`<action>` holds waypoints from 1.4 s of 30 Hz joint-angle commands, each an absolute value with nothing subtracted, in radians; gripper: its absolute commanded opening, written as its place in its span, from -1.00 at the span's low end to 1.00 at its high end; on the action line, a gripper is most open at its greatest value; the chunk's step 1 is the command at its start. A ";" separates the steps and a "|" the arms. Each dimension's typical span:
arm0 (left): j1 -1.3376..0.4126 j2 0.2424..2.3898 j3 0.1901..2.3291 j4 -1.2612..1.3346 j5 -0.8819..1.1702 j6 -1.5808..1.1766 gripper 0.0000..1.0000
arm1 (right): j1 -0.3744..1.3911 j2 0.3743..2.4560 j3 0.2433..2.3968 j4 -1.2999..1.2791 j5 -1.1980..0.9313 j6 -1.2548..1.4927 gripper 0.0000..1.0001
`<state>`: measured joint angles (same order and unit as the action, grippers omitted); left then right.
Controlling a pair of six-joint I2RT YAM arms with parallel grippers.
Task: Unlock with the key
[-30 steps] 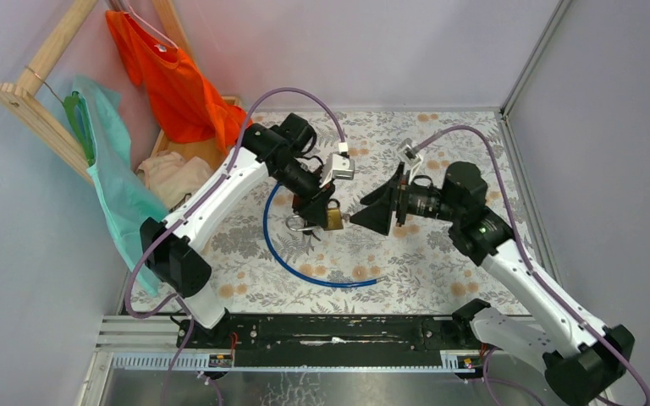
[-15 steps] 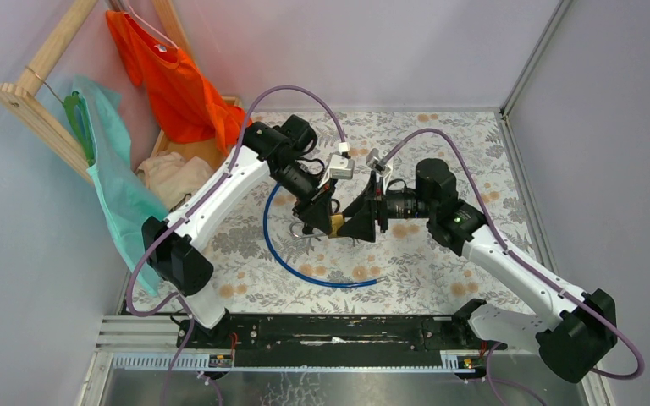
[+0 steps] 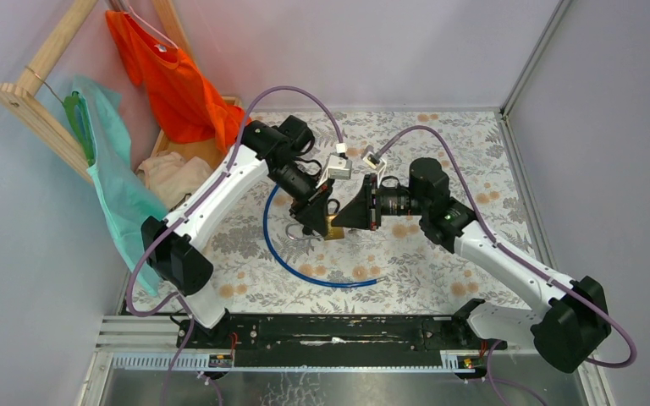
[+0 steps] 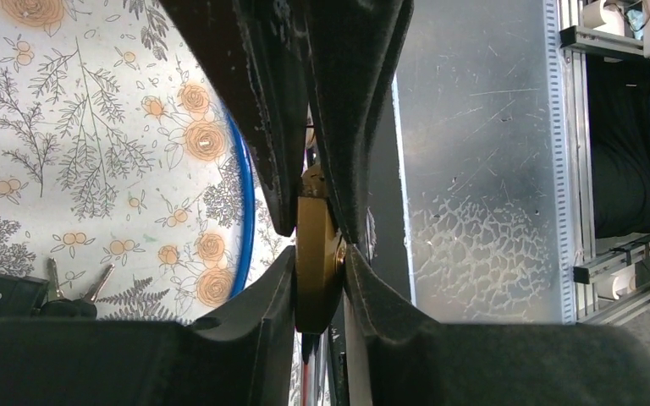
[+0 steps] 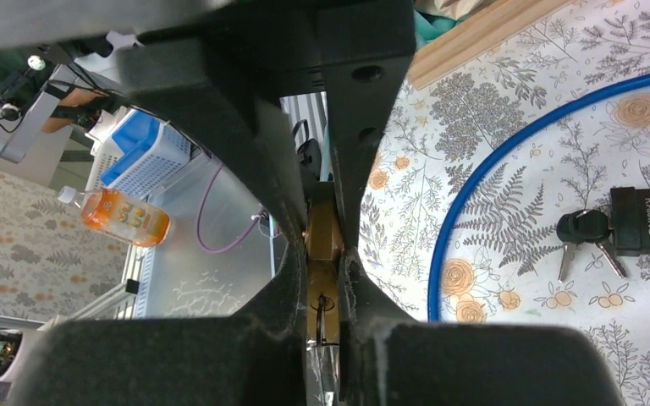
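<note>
My left gripper [image 3: 325,222] is shut on a brass padlock [image 3: 333,228] held above the flowered table; its pads clamp the lock's flat sides [image 4: 316,222]. My right gripper [image 3: 345,222] meets it from the right, shut at the lock's keyhole end [image 5: 322,298]. Between the right gripper's jaws a thin silver key [image 5: 322,372] stands in the keyhole. Two keys with black heads lie on the table beside a black padlock [image 5: 648,222]. Both also show low left in the left wrist view: the keys [image 4: 61,304] and the black padlock [image 4: 0,292].
A blue cable loop [image 3: 305,269] lies on the table under both grippers. At the left stand a wooden rack [image 3: 38,80] with an orange shirt [image 3: 169,76] and a teal cloth [image 3: 114,173]. Beside them a wooden tray [image 3: 162,142] holds beige cloth.
My right arm swung left to the brass padlock, and its gripper went from open to shut at the lock's keyhole end. The left gripper kept its hold and barely moved.
</note>
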<state>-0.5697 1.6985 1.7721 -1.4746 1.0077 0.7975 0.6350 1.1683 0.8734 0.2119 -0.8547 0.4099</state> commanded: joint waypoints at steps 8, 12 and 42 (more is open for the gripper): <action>-0.559 1.617 1.660 -1.450 0.852 0.897 0.10 | 0.627 1.104 0.882 0.223 -0.815 0.477 -1.00; -0.557 1.597 1.582 -1.384 0.797 0.887 0.03 | 0.615 1.092 0.879 0.227 -0.831 0.495 -1.00; -0.606 1.563 1.358 -0.567 -0.013 0.695 0.88 | 0.326 1.282 0.834 0.261 -0.671 0.996 -1.00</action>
<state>-0.6437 1.5444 1.3266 -0.6384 0.0586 0.7464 0.3870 1.3064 0.8005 0.3038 -0.7174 1.0153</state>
